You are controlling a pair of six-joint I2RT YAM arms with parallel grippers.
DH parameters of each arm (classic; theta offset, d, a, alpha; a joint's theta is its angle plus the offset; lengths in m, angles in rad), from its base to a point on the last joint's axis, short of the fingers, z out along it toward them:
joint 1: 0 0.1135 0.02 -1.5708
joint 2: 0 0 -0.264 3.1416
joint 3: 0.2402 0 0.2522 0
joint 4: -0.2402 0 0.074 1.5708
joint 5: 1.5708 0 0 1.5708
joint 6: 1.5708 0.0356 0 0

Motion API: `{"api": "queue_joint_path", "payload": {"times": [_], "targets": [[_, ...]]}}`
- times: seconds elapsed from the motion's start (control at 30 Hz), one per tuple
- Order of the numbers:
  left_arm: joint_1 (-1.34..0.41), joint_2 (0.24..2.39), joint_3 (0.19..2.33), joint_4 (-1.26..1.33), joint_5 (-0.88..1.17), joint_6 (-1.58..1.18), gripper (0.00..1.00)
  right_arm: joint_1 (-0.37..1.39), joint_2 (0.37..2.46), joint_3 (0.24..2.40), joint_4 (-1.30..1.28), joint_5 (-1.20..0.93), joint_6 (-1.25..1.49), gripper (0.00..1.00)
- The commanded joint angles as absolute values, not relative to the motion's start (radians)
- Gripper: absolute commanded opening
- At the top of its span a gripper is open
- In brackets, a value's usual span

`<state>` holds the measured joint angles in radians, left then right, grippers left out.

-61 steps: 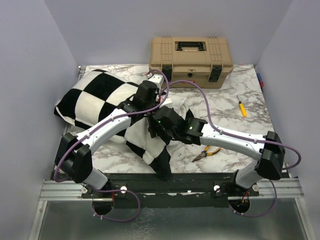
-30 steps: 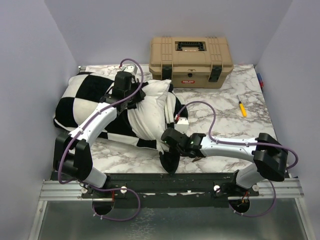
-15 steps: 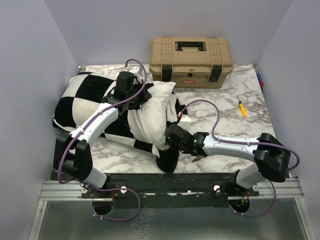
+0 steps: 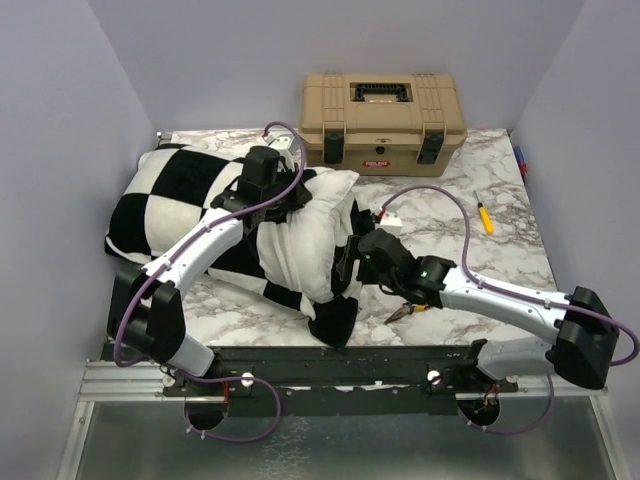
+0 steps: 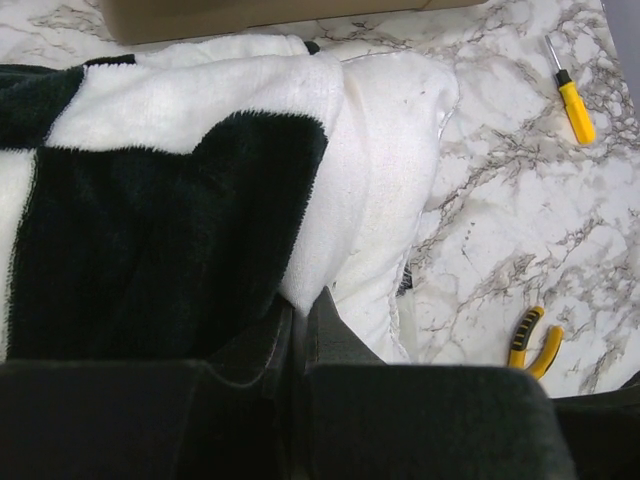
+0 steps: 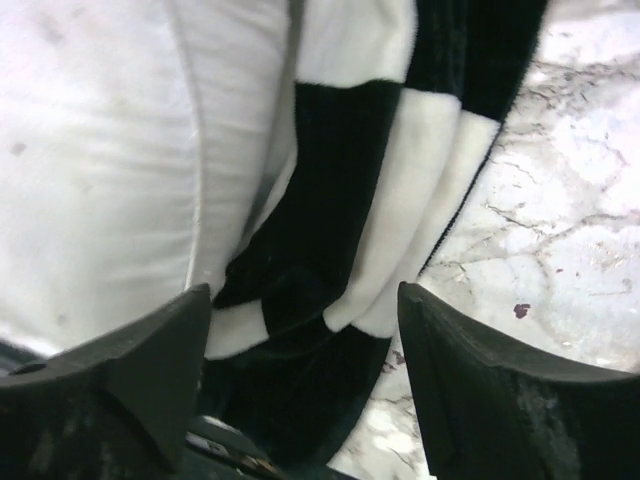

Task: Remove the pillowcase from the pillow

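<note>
The black-and-white checkered pillowcase [image 4: 160, 205] lies bunched at the left, with a tail hanging over the front edge [image 4: 335, 318]. The plain white pillow [image 4: 310, 235] sticks out of it in the middle. My left gripper [image 4: 284, 203] is shut on the pillowcase's open edge [image 5: 300, 270], with the pillow [image 5: 395, 130] just beyond it; the fingertips [image 5: 318, 312] pinch the fabric. My right gripper [image 4: 350, 264] is open beside the pillow's right end. In its wrist view the pillowcase folds [image 6: 370, 200] and the pillow [image 6: 100, 150] lie between its spread fingers [image 6: 460, 370].
A tan toolbox [image 4: 382, 120] stands at the back centre. A yellow screwdriver [image 4: 484, 215] lies at the right and yellow-handled pliers [image 4: 403, 312] lie under the right arm. Purple walls close in both sides.
My left gripper has pulled the pillowcase back and left, baring more white pillow. My right arm has swung right and back from the front edge.
</note>
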<state>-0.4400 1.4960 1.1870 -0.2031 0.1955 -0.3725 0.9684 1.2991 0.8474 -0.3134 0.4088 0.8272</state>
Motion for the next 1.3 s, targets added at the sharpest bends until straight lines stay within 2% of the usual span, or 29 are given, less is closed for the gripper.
{"api": "queue_joint_path", "payload": {"times": [0.0,0.1,0.2,0.4,0.6,0.67,0.8,0.9,0.93,1.07,1.27], "targets": [[-0.449,1.462,1.189,-0.214,0.213,-0.356,0.00,0.970,1.249,0.860,-0.269,0.244,0.699,0.87],[-0.452,1.462,1.187,-0.215,0.212,-0.354,0.00,0.970,1.242,0.863,-0.193,0.116,0.652,1.00],[-0.459,1.463,1.187,-0.212,0.217,-0.355,0.00,0.971,1.279,0.867,-0.123,0.062,0.652,1.00],[-0.482,1.462,1.184,-0.209,0.221,-0.350,0.00,0.971,1.394,0.888,-0.050,0.097,0.679,1.00],[-0.487,1.459,1.183,-0.199,0.249,-0.360,0.00,0.971,1.501,0.916,0.073,-0.047,0.668,0.99],[-0.489,1.460,1.181,-0.195,0.253,-0.363,0.00,0.971,1.518,0.925,0.092,-0.066,0.665,0.86],[-0.491,1.453,1.181,-0.193,0.254,-0.364,0.02,0.971,1.514,0.944,0.084,-0.051,0.645,0.36],[-0.492,1.434,1.179,-0.192,0.239,-0.362,0.21,0.971,1.483,0.959,0.053,0.007,0.631,0.09],[-0.491,1.423,1.178,-0.193,0.232,-0.360,0.28,0.971,1.472,0.961,0.041,0.037,0.627,0.03],[-0.491,1.365,1.184,-0.204,0.203,-0.351,0.48,0.971,1.424,0.970,0.010,0.126,0.619,0.00],[-0.492,1.195,1.181,-0.260,0.088,-0.318,0.60,0.965,1.384,0.984,-0.046,0.252,0.630,0.00]]}}
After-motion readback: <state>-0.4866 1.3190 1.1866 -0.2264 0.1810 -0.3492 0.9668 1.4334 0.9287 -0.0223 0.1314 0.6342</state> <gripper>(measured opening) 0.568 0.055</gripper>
